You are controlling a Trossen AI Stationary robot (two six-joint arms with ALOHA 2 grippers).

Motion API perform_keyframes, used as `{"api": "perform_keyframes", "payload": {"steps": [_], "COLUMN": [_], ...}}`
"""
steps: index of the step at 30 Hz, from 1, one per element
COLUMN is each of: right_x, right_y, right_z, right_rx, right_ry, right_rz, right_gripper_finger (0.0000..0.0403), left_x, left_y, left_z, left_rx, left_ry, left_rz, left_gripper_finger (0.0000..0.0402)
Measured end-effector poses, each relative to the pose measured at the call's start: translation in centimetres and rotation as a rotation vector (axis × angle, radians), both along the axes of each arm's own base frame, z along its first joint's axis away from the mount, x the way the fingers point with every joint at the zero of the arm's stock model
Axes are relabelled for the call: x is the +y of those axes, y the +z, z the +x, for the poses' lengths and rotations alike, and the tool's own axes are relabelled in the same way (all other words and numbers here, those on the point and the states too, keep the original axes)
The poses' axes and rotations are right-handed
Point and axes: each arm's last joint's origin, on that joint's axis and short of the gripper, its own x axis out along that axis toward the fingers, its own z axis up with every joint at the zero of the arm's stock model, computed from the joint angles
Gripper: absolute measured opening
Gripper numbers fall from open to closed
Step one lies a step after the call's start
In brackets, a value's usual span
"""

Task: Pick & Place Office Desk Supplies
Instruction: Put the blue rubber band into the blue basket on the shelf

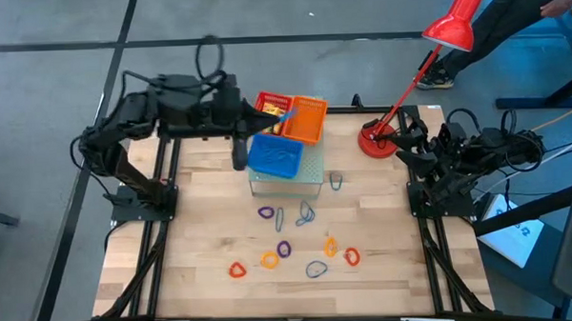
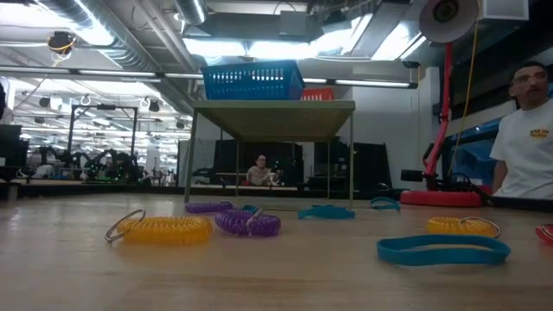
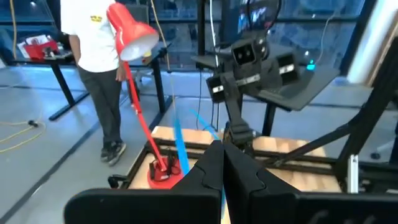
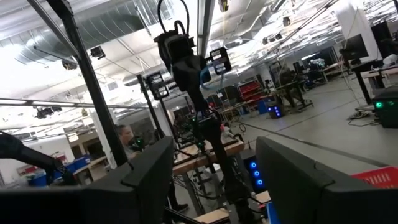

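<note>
No brand or label can be read; the yellow print on the white shirt of the person [image 3: 93, 37] in the left wrist view's upper left is too small to make out.

The left gripper [image 3: 222, 163] sits at the upper centre of the high view, above the blue basket [image 1: 275, 156], its fingers pressed together on a thin blue loop [image 3: 180, 146]. The right gripper [image 4: 214, 171] rests folded at the right edge of the table [image 1: 203, 240], fingers partly open, holding nothing.

The remaining loops [image 1: 284, 248] lie scattered across the lower middle of the table, apart from both grippers. A red lamp [image 1: 453, 23] stands at the upper right.
</note>
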Motion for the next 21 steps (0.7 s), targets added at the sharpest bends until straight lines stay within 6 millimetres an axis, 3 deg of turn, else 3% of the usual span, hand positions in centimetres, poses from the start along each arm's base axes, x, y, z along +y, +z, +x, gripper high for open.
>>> {"api": "perform_keyframes", "payload": {"steps": [6,9,12,15,21], "right_x": [0.0,-0.1,-0.2,-0.2,-0.2], "right_y": [0.0,0.0,0.0,0.0,0.0], "right_z": [0.0,0.0,0.0,0.0,0.0], "right_rx": [0.002,0.007,0.011,0.011,0.010], "right_ry": [-0.013,-0.042,-0.072,-0.076,-0.069], "right_rz": [0.006,0.016,0.028,0.030,0.047], "right_gripper_finger": [0.0231,0.0231,0.0231,0.0231,0.0231], "left_x": [-0.5,0.3,1.9,3.3,5.9], "left_y": [1.4,0.6,-1.7,-4.7,-11.2], "left_z": [-2.0,-2.6,-2.0,0.0,3.7], "left_rx": [-0.085,0.025,0.245,0.391,0.487], "left_ry": [-0.040,0.071,0.159,0.149,0.042], "left_rz": [0.037,0.090,0.088,0.061,-0.041], "left_gripper_finger": [0.0001,0.0001,0.0001,0.0001,0.0001]}}
